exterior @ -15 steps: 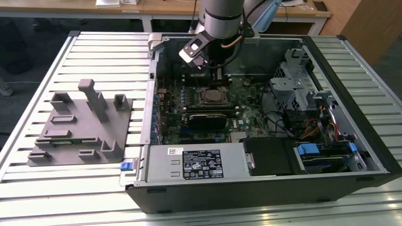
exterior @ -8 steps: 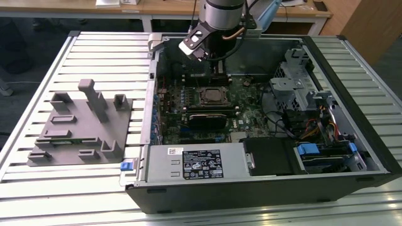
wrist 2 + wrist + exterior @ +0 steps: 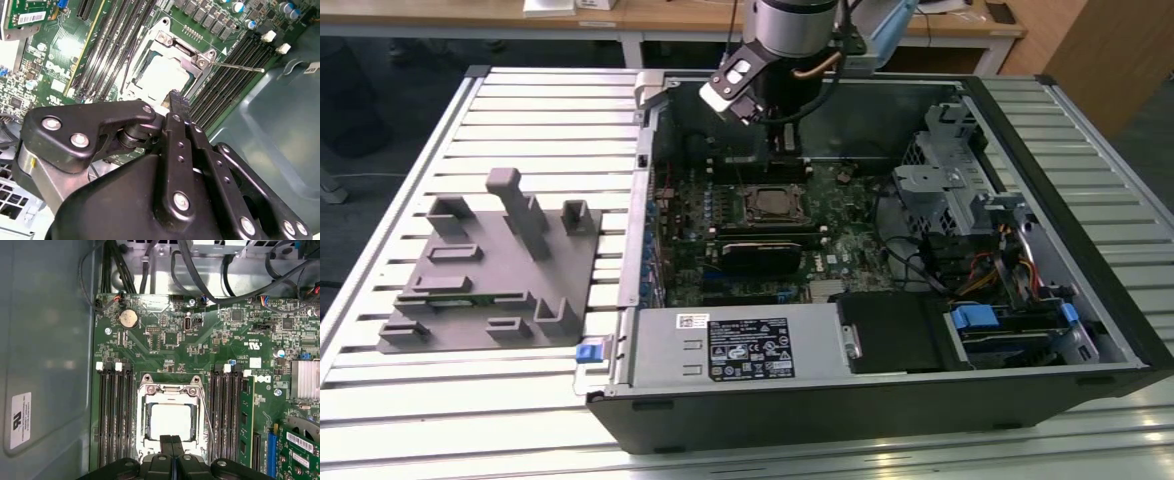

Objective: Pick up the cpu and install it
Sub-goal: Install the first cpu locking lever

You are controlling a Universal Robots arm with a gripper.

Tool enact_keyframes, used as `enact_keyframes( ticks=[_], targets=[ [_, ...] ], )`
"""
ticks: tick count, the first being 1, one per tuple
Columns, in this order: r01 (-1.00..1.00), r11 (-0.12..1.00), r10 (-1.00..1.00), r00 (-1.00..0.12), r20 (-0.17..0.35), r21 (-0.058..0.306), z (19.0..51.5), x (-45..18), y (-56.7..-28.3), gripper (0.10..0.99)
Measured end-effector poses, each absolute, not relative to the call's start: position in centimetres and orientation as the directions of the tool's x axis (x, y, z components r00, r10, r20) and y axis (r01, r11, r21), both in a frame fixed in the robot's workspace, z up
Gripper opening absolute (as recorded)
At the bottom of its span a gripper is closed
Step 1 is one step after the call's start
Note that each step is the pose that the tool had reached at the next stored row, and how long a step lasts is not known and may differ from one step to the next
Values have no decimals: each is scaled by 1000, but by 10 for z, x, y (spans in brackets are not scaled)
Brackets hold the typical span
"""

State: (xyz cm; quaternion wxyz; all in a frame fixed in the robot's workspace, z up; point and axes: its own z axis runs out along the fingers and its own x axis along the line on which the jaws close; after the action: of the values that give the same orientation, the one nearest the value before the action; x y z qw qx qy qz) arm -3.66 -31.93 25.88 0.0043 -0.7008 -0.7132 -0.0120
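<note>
Hanging over the socket frame, the gripper has its fingers pressed together with nothing between them. The cpu lies flat inside that frame, pale top up, flanked by memory slots on the motherboard.

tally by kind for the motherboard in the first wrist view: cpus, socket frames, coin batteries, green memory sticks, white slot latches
cpu: 1
socket frame: 1
coin battery: 1
green memory stick: 1
white slot latches: 4
total: 8
</note>
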Motion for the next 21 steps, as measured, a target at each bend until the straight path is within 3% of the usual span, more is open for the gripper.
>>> enact_keyframes(
  ticks=[21],
  targets=[
    [986,165,986,-165,22,11,259,-37,-319,118]
  ],
)
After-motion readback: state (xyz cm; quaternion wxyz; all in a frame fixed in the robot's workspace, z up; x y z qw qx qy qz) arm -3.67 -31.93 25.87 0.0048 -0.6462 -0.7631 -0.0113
